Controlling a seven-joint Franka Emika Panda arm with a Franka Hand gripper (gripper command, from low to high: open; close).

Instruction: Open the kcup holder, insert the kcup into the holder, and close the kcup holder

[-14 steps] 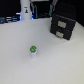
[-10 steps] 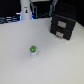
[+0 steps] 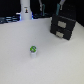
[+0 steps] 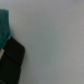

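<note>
The exterior view looks down at an angle over the pale desk (image 3: 55, 62) from some way off. The wrist view sits close above that same desk (image 4: 55, 45), blurred; both share its surface.

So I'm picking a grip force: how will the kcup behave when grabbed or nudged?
The kcup is small and squat, so it is probably light and slides easily on the smooth white table. It stands upright; tipped over, its round body could roll.

Kcup (image 3: 33, 50) on surface (image 3: 55, 62), near middle. Kcup holder (image 3: 63, 25) on surface toward exterior view's right, behind kcup, well apart. Robot arm at back, exterior view's left.
</note>
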